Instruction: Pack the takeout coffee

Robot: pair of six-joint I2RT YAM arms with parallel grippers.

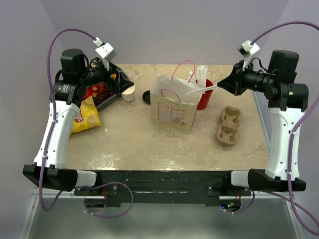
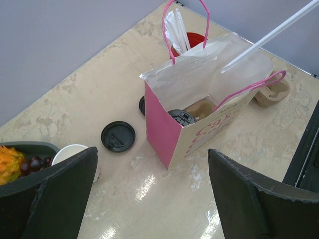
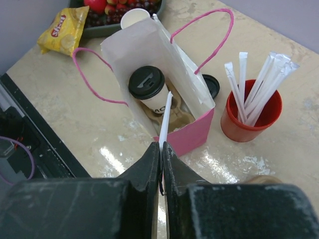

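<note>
The L gripper (image 2: 152,159) is seen spread wide, w/ nothing betw. its two dark fingers (image 2: 55,194). Behind the finger on the view's left, the small tapered white paper cup (image 2: 75,153) is stood upright and unlidded. Its near side is cut off by that finger, and it is just beside the dark fruit tray (image 2: 30,148). The round black plastic lid (image 2: 117,136) is laid flat on the beige tabletop (image 2: 99,89), ahead of the finger gap, betw. the cup and the pink-and-white paper bag w/ pink cord handles (image 2: 164,129). A dark round edge (image 2: 141,104) is glimpsed at the bag's far corner; it is mostly hidden, but it is a 2nd black lid.

The R gripper (image 3: 161,147) is clamped on a white paper-wrapped straw (image 3: 166,112), its tip held ahead of the fingertips over the open bag. Beyond that tip a black-lidded cup (image 3: 146,84) is seated in a brown cardboard carrier (image 3: 174,119) inside the bag; the cup's print is partly covered. Ahead-right of the fingers a red cup of wrapped straws (image 3: 239,124) is stood. A 2nd moulded cardboard carrier (image 1: 229,124) is almost wholly hidden by the finger housing in the R wrist view
</note>
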